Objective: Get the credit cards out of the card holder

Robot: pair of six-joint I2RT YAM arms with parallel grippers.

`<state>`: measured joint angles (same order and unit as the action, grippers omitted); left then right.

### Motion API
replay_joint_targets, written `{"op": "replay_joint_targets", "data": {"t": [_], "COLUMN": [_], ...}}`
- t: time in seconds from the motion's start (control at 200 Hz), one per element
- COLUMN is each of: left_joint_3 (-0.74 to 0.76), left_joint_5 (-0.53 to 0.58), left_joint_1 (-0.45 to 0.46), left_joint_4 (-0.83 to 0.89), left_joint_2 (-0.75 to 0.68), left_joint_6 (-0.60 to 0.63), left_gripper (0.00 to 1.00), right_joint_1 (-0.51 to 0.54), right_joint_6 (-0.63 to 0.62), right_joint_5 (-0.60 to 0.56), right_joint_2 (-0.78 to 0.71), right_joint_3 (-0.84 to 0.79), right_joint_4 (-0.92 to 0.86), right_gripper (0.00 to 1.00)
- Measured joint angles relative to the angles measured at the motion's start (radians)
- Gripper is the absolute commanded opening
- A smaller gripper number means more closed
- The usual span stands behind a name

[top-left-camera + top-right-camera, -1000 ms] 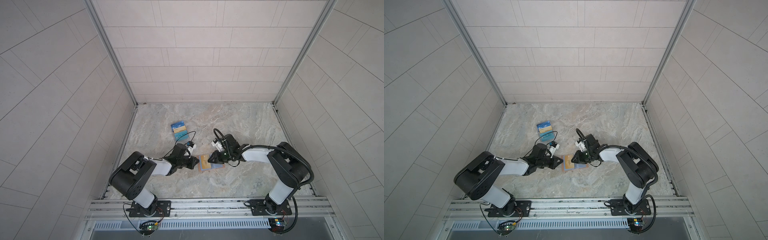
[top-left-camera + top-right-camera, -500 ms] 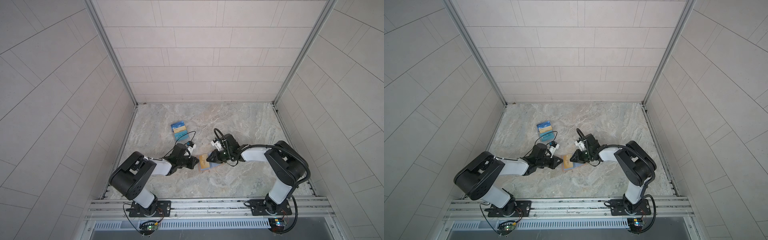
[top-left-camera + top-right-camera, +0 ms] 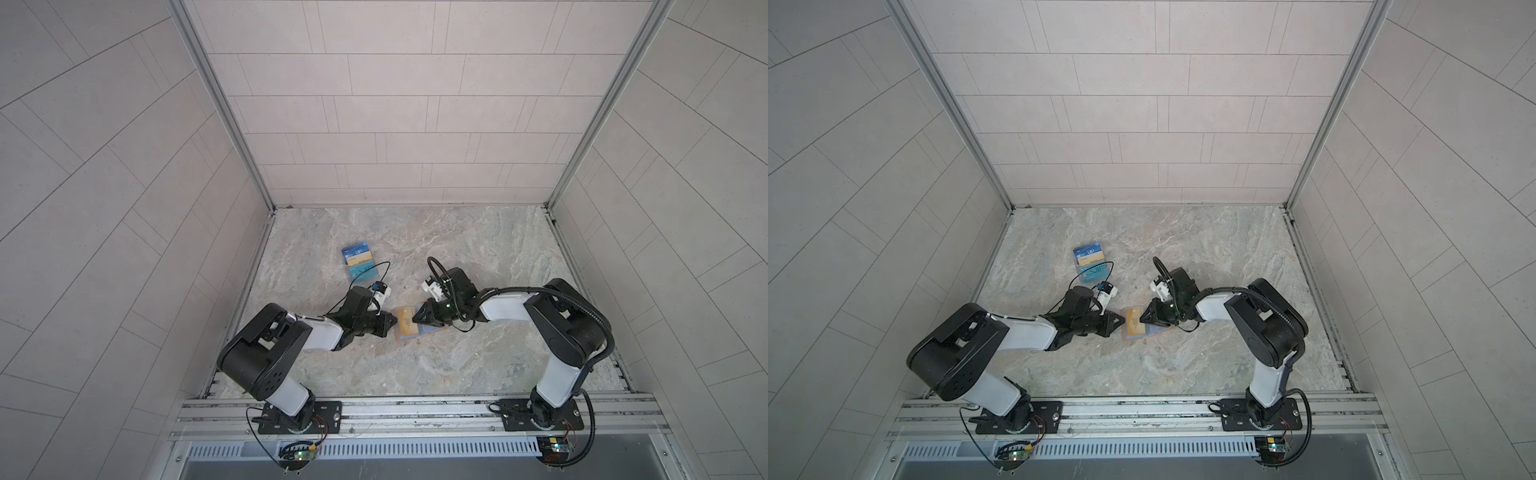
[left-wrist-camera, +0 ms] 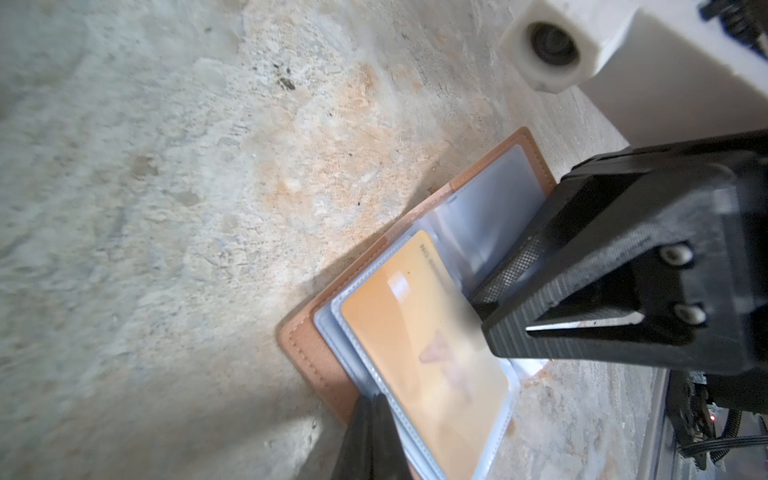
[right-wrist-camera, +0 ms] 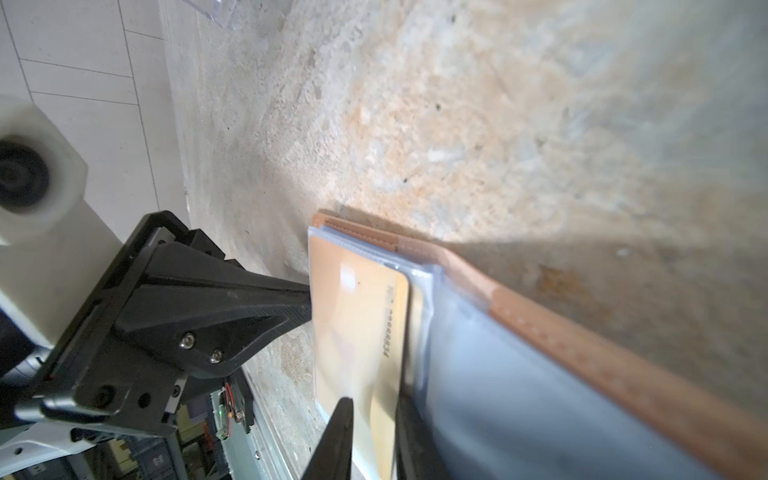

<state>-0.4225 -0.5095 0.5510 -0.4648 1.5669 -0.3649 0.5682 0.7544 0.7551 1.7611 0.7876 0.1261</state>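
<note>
right claw [image 4: 478,309] reaches in low from the right in both top views [image 3: 413,321]. its jaws are drawn nearly together on one long edge of the gold card [image 4: 415,340]. in the right wrist view the card runs between its two fingers [image 5: 336,436], so it is pinching the card. the gold card lies over the pale sleeves on the left half of the card holder [image 4: 320,365]. how much of it sits inside a sleeve cannot be told.

left claw [image 4: 368,399] faces it from the other side. its jaws are pressed together with nothing between them. its tip is down on the holder's outer left edge, where the tan leather meets the sleeve [image 5: 309,305].

the card holder lies open and flat on the marble tabletop [image 3: 457,249], near the front middle, between the two claws. its right half shows blue-grey plastic with a tan stitched border.

a pile of cards [image 3: 359,262], blue, gold and teal, lies well apart toward the back left, touched by neither claw.
</note>
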Motion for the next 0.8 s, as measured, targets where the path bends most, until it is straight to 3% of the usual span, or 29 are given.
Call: {"op": "replay_joint_targets", "data": {"t": [0.24, 0.796], "left_joint_3": [0.000, 0.000], "left_joint_5": [0.002, 0.002], "left_joint_1": [0.001, 0.002], "left_joint_4": [0.000, 0.000], "left_joint_2": [0.000, -0.001], "left_joint_6": [0.000, 0.000], "left_gripper": [0.00, 0.00], "right_joint_1": [0.006, 0.040], "right_joint_6": [-0.072, -0.080], "right_joint_5": [-0.083, -0.037], "right_joint_2": [-0.056, -0.052], "right_joint_3": [0.006, 0.006], "right_joint_4": [-0.122, -0.137], "right_gripper": [0.26, 0.24]}}
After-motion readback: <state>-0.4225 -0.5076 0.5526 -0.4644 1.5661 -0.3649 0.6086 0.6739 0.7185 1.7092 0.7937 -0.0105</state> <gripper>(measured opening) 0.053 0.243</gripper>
